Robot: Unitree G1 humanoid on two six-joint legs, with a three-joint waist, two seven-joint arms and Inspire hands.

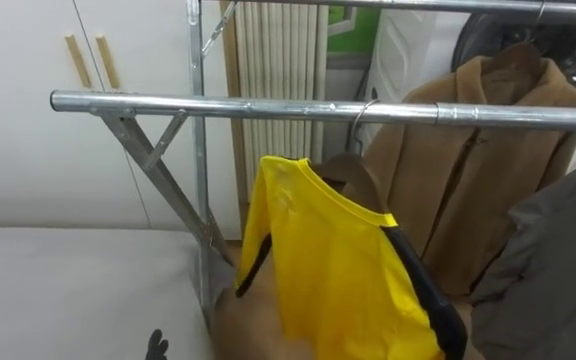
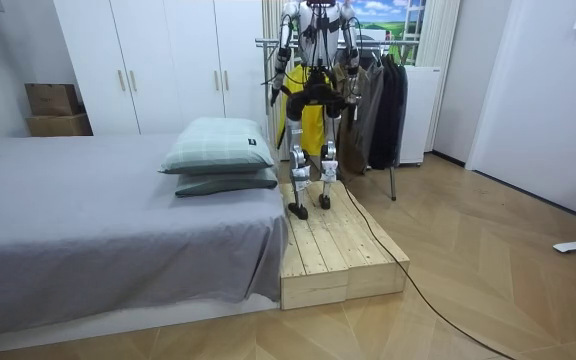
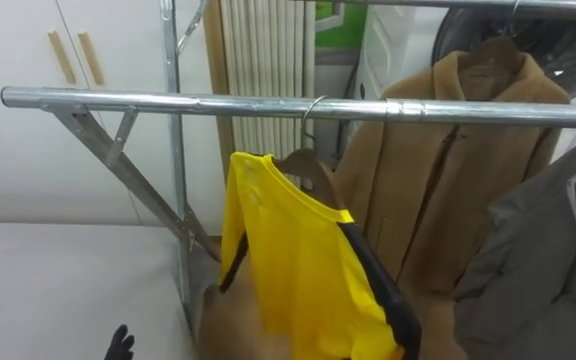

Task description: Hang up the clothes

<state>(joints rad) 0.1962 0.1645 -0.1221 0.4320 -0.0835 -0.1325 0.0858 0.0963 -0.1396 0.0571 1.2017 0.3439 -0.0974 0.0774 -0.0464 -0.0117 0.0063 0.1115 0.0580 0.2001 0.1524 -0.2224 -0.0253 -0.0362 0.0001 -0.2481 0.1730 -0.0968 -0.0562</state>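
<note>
Reads as the tail end of a hanging step. Yellow shirt (image 1: pixel 338 260) with black trim already up on a hanger (image 3: pixel 301 160), hook (image 3: pixel 311 105) over the front rail (image 1: pixel 218 104), just in front of a brown coat (image 1: pixel 468 160) on the rail behind and beside a grey garment (image 1: pixel 558 260). Sits crooked though, high toward the rack's slanted brace and sloping down toward the grey garment (more draped than squared, by the look of it).

Left hand (image 1: pixel 155 346) low at the bottom edge of the eye views, well apart from the shirt, touching no cloth; dark fingertips alone on show, so impossible to say whether spread or curled. Right hand (image 2: pixel 352 97) down near the waist in the room view, too small to read. Standing on the wooden platform (image 2: pixel 338 250) beside the bed (image 2: pixel 88 210), facing the rack.

Next, probably: reach up to level the shirt on the hanger without knocking the hook off the rail, or else turn away for another garment.
</note>
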